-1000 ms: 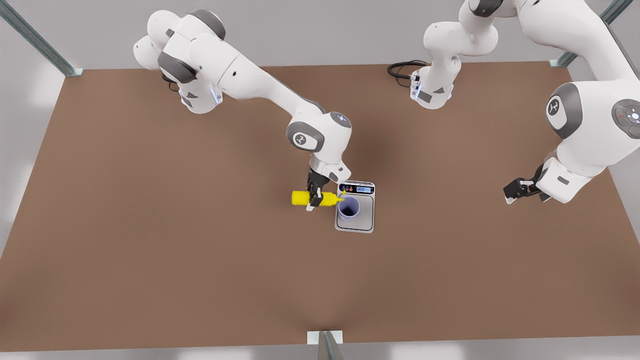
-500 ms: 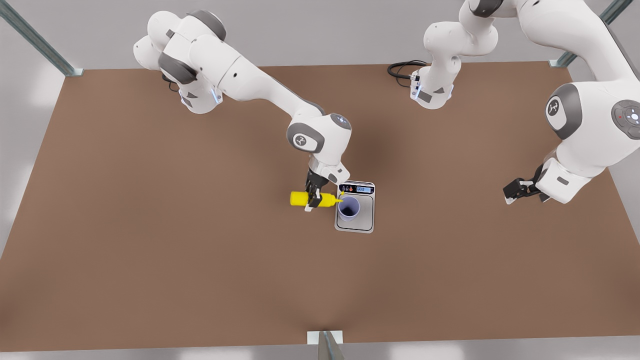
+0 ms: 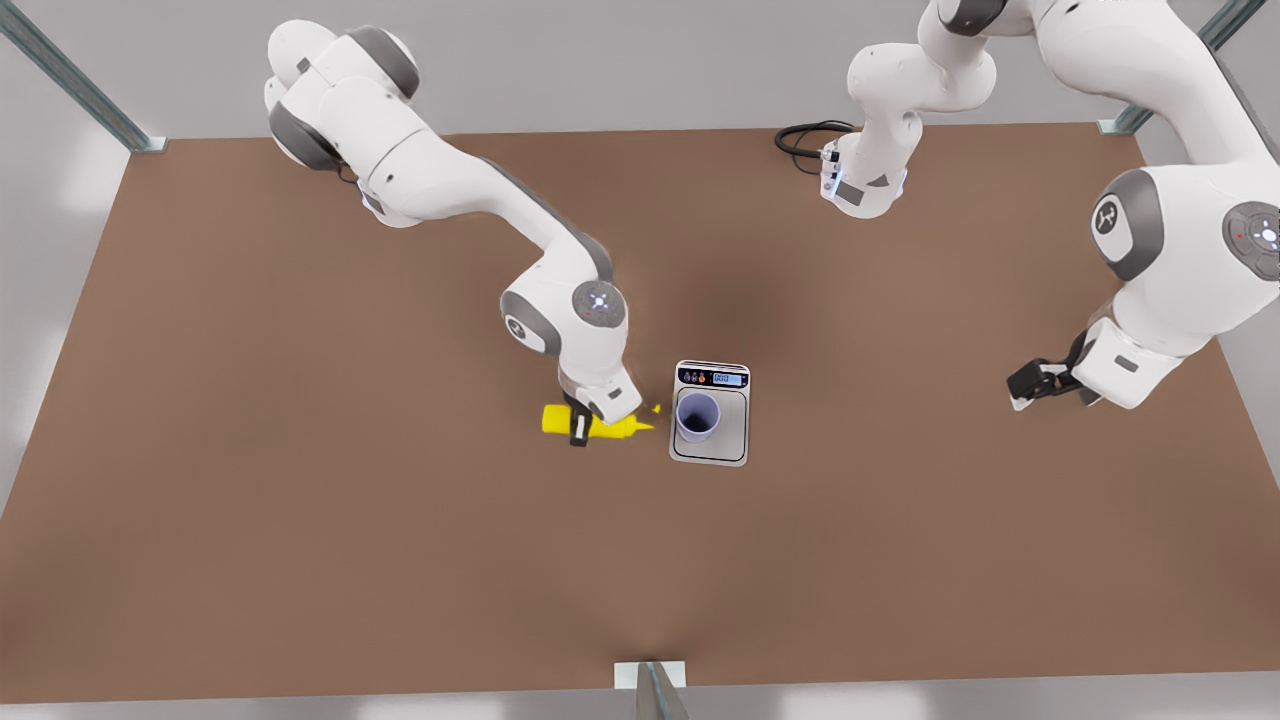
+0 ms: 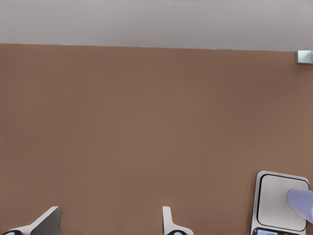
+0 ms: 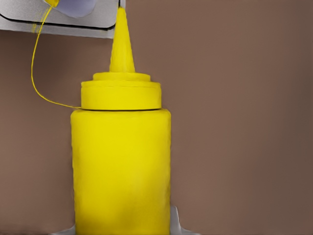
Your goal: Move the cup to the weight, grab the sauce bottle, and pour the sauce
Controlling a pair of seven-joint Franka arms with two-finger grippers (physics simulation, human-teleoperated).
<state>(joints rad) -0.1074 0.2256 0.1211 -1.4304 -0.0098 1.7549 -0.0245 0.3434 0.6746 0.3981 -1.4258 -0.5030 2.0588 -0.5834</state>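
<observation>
The lavender-blue cup [image 3: 697, 415] stands upright on the grey weight [image 3: 712, 452], below its dark display strip. The yellow sauce bottle [image 3: 596, 424] lies level just off the weight's side toward the front view's left, its nozzle pointing at the cup. My right gripper [image 3: 579, 430] is shut on the bottle's body. In the right wrist view the sauce bottle [image 5: 121, 166] points its nozzle [image 5: 121, 46] at the weight [image 5: 73, 23] and the cup [image 5: 78, 6], and a thin yellow strand [image 5: 33, 63] curves from the cap to the cup. My left gripper [image 3: 1030, 385] waits open at the front view's far right.
A brown table [image 3: 300, 520] carries everything. A black cable [image 3: 805, 137] coils by the arm base at the back. A metal bracket [image 3: 650, 680] sits at the near edge. In the left wrist view the weight [image 4: 282, 200] lies far off the open fingers [image 4: 49, 220].
My right arm has swung toward the front view's left and down, carrying the sauce bottle away from the cup; the nozzle no longer reaches the cup's rim. The left arm has stayed put.
</observation>
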